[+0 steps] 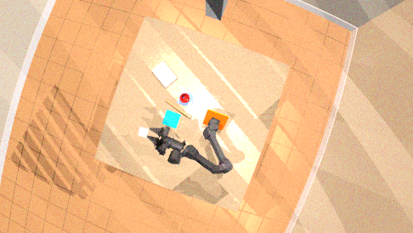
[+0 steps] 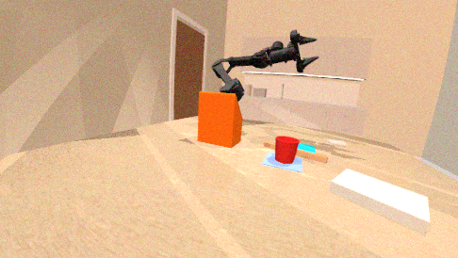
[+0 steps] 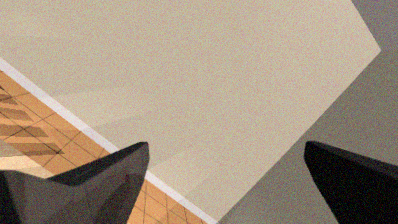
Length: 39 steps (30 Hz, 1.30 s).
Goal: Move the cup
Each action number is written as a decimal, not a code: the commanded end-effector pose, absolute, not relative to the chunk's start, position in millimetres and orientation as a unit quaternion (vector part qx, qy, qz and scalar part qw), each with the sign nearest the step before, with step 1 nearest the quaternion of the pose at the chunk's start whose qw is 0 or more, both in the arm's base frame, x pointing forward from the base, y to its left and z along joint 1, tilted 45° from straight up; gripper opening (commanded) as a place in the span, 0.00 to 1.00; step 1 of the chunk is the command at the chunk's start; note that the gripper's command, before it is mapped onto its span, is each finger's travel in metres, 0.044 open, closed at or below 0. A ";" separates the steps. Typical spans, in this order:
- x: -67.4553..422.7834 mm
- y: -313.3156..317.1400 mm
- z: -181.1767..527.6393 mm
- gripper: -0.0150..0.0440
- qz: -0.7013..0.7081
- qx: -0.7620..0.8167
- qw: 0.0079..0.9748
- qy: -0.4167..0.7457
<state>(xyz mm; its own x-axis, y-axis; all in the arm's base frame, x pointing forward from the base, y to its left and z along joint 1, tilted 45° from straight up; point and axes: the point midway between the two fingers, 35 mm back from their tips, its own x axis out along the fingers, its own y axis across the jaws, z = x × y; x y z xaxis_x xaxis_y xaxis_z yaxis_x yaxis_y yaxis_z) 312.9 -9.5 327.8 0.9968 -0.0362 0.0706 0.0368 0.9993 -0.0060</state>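
While raised high above table point(image 2: 118, 188), fingers point(image 2: 307, 51) apart, clamping nothing. Red cup point(image 2: 286, 149) upright on pale pad point(image 2: 278, 163). Probably light, rigid, tippy; grip mid-wall, keep level.

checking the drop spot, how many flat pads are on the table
2. A pale blue pad lies under the red cup; a bright cyan pad lies just past the wooden stick, nearer the arm. The white slab is thicker, not counted.

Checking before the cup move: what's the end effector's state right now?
End effector: open, holding nothing, raised high, away from the cup.
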 end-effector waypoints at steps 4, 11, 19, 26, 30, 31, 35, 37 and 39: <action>326.8 -12.2 303.5 0.75 -0.015 -0.033 0.999 0.016; 359.9 -24.1 192.9 0.50 0.048 -0.151 0.960 0.230; 337.3 -25.8 55.2 0.50 0.276 -0.255 0.820 0.431; 286.1 -14.7 -17.6 0.50 0.489 -0.219 0.704 0.466; 256.3 -4.5 -40.4 0.50 0.592 -0.163 0.659 0.434; 252.8 -4.6 -44.5 0.50 0.606 -0.154 0.654 0.427; 248.3 -4.5 -49.5 0.50 0.622 -0.140 0.648 0.416; 248.3 -4.5 -49.5 0.50 0.622 -0.140 0.648 0.416; 248.3 -4.5 -49.5 0.50 0.622 -0.140 0.648 0.416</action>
<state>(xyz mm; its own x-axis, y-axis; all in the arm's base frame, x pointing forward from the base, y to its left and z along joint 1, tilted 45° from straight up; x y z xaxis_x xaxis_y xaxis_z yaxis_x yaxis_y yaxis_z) 249.0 -6.2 -48.7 -0.1117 0.6669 -0.7367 -0.9189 0.2130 0.3321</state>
